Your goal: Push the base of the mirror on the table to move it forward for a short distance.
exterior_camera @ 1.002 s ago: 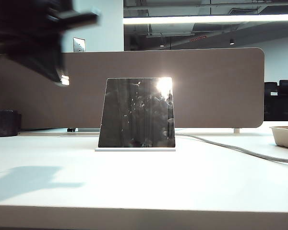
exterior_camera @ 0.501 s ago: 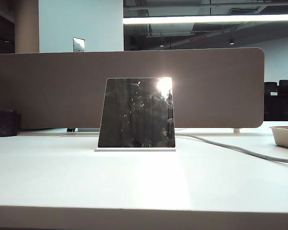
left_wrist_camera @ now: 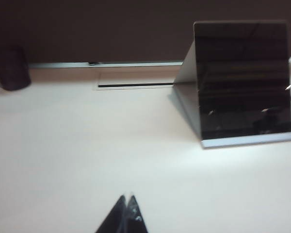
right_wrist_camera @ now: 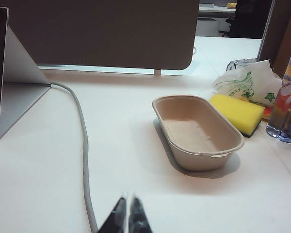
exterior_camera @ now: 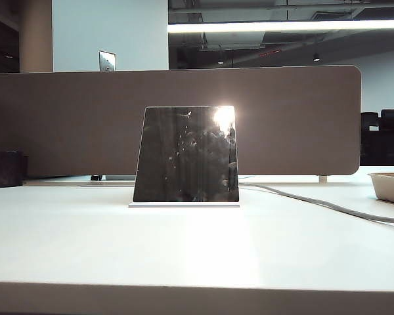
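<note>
Dark trapezoid mirror (exterior_camera: 186,155) upright on white base (exterior_camera: 184,205); both grippers' fingers closed.

right gripper (right_wrist_camera: 127,213) tips apparently together, above table (right_wrist_camera: 48,194) | cable (right_wrist_camera: 85,145) beside | tray (right_wrist_camera: 199,131) apart

The mirror (exterior_camera: 186,154) is a dark, shiny panel without frame, narrower at the top, with rounded corners. It stands upright in the middle of the table (exterior_camera: 197,252), its face toward the near edge. A bright glare sits near its top right corner. In the left wrist view the mirror (left_wrist_camera: 241,80) has a white slanted support behind it.

The base (exterior_camera: 184,205) is a thin, flat white slab under the panel, a little wider than its bottom edge. It lies flat on the table.

The table is a large, smooth white surface with a thick front edge.
</note>
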Controlling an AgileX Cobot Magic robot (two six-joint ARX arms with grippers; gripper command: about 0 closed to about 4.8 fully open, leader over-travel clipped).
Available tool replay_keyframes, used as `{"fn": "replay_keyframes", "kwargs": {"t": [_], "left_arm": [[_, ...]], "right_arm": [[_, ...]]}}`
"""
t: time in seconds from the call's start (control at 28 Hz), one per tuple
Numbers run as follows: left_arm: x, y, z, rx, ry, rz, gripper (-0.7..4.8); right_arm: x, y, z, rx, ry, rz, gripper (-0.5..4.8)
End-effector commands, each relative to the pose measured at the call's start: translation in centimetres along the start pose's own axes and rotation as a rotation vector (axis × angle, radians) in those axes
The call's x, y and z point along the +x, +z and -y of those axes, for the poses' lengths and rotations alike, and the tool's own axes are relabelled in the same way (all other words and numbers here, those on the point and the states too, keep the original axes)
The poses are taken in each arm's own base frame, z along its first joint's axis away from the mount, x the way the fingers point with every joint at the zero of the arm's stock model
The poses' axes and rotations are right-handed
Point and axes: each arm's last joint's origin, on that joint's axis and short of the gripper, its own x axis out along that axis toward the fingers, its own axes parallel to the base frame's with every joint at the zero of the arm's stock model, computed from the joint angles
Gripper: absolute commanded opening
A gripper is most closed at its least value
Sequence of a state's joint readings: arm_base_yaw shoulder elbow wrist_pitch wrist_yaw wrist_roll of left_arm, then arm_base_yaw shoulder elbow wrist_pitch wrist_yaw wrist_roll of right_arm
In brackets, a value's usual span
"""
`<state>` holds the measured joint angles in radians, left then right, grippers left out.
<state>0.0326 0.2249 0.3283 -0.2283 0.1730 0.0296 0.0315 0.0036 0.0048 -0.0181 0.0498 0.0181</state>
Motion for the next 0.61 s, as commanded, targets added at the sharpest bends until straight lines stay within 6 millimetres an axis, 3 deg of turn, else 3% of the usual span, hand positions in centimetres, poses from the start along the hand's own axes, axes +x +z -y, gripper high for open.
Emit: {"fn": "replay_keyframes", "kwargs": {"t": [0.04,0.29,0.61], "left_arm": [[-0.5,-0.6,-0.1,0.108,0.021,0.036,-0.01],[-1.1,-3.0,0.0,0.071,0.052,0.093,-0.01],[0.1,-5.6,0.5,-0.002,0.022,0.023,-0.01]], "right_arm": [[0.0,0.2,0.0,0.001,0.001,0.015,0.22],[0.0,0.2,0.0,0.001,0.000,0.015,0.22],[0.0,0.2,0.0,0.001,0.000,0.015,0.22]]}}
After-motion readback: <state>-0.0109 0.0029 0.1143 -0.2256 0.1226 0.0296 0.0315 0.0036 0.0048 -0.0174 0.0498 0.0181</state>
